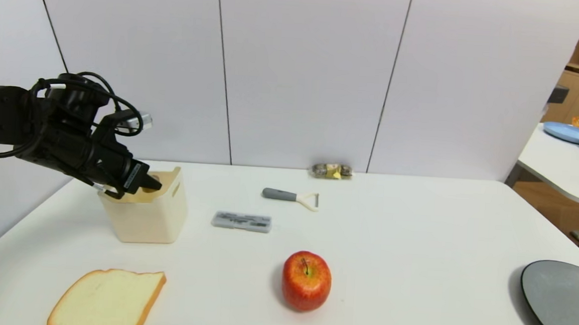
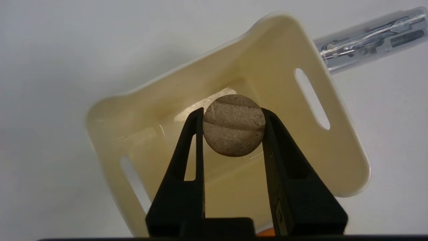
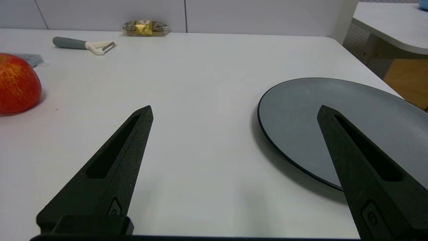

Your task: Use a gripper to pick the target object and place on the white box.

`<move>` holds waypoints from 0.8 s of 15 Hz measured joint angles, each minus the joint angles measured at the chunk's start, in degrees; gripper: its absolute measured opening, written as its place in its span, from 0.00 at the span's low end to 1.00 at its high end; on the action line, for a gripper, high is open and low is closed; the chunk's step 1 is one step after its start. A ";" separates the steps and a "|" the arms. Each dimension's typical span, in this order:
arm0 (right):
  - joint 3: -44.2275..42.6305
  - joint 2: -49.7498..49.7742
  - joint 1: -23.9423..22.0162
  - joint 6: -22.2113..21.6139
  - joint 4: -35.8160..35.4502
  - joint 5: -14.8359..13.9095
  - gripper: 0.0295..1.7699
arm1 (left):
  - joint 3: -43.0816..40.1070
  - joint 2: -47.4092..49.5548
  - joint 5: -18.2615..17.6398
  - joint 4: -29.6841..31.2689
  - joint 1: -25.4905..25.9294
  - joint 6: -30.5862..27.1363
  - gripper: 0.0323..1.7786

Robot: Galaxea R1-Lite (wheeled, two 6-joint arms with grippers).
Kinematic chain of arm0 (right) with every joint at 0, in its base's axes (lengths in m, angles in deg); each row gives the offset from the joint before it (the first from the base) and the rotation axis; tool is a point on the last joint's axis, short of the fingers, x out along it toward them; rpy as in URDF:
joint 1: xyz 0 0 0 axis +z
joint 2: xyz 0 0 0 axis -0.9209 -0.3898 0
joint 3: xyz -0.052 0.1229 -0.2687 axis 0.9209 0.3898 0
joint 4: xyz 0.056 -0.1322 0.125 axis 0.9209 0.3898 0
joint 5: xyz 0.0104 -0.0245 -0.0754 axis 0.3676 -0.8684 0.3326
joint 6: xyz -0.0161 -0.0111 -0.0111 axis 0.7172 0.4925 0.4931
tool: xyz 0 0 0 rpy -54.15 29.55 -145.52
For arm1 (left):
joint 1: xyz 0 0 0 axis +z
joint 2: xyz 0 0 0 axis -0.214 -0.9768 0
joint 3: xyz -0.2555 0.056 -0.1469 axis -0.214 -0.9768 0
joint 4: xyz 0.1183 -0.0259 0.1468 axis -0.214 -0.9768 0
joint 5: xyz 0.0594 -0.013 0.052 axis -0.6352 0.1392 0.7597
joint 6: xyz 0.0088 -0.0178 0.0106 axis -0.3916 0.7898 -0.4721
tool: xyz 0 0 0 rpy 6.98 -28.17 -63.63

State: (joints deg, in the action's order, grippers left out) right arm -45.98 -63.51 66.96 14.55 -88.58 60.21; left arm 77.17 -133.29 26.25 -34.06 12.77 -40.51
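At the left of the head view, the black left gripper (image 1: pixel 154 183) is positioned over the cream-white square plastic bin (image 1: pixel 152 223). Its two fingers are closed to the width of the small tan-brown striped cylinder (image 2: pixel 234 125) and touch it on both sides; the left wrist view shows the part gripped at the fingertips, above the bin's interior. Pick-up and transfer are complete. Release and withdrawal of the arm remain. The cylinder appears clear of the bin floor, although its exact height is hard to judge from directly above.

The right gripper (image 3: pixel 235 112) is idle over the table near the dark grey round plate (image 3: pixel 334 124), fingers wide apart and holding nothing. At the lower centre of the head view, the red apple (image 1: pixel 306 281) rests on the white table (image 1: pixel 403 270); it is not the part to be handled.
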 joint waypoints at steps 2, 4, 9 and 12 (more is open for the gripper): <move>0.00 0.00 0.00 0.00 0.00 0.00 0.96 | -0.01 -0.33 0.00 -0.10 -0.01 -0.11 0.47; 0.00 0.00 0.00 0.02 0.00 0.00 0.96 | -0.17 -0.41 0.01 -0.20 -0.01 -0.20 0.57; -0.02 0.00 0.00 0.00 0.02 -0.02 0.96 | -0.22 0.63 -0.02 -0.30 -0.09 -0.20 0.76; -0.02 0.00 0.00 0.02 0.00 0.00 0.96 | 0.24 3.51 -0.02 -0.27 -0.09 -0.16 0.82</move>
State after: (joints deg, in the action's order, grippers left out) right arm -46.00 -63.51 66.96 14.58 -88.58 60.21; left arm 77.41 -129.78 26.22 -34.33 12.69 -40.67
